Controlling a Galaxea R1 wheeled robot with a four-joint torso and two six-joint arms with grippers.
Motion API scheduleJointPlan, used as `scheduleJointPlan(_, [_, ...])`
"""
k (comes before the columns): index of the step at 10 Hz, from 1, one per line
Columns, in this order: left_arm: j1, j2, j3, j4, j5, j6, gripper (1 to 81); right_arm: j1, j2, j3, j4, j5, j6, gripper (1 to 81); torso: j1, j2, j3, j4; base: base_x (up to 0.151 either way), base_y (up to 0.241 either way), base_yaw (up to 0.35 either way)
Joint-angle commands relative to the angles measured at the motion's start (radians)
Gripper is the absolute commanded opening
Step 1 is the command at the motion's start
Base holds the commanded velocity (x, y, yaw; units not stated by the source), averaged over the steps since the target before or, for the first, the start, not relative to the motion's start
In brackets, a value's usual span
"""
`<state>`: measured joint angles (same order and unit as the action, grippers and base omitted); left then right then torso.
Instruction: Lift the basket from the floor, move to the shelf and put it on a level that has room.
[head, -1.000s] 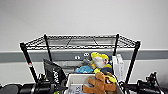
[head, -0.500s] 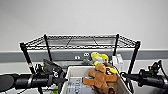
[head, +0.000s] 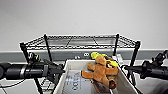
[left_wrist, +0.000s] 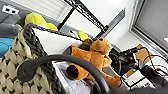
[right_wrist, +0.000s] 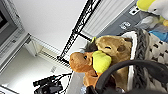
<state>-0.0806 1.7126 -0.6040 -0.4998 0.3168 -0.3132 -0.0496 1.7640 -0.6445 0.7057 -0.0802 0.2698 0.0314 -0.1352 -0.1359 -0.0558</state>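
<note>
The cream woven basket (head: 65, 68) hangs in the air between my two arms, just in front of the black wire shelf (head: 46, 47). A brown plush dog (head: 100, 71) and a yellow toy (head: 96, 55) lie in it. My left gripper (head: 59, 71) is shut at its left rim, my right gripper (head: 126, 67) at its right rim. The basket's woven wall (left_wrist: 13, 62) and dark loop handle (left_wrist: 62, 60) show close in the left wrist view, the other handle (right_wrist: 130, 66) in the right wrist view. The top level (head: 75, 40) is bare wire grid. The basket and arms hide the floor.
A white wall with a grey band and sockets (head: 86, 54) runs behind the shelf. Shelf posts (head: 133, 53) stand close on both sides of the basket. Beside the shelf, in the left wrist view, a desk carries cables and equipment (left_wrist: 140, 67).
Both arms have risen on either side of the basket. The basket with its toys now sits a little nearer and higher in the head view.
</note>
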Motion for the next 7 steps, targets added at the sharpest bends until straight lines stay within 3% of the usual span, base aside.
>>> scheduleJointPlan(1, [-0.247,-0.016,-0.003,-0.097,0.013,-0.032,1.0,0.239,-0.018,0.002,0.067,-0.023,0.046,1.0,0.0,0.0,0.0,0.0,0.0,0.0,0.0])
scheduleJointPlan(7, [-0.415,0.012,-0.089,-0.23,0.057,-0.032,1.0,0.441,0.033,-0.064,0.066,-0.088,0.186,1.0,0.0,0.0,0.0,0.0,0.0,0.0,0.0])
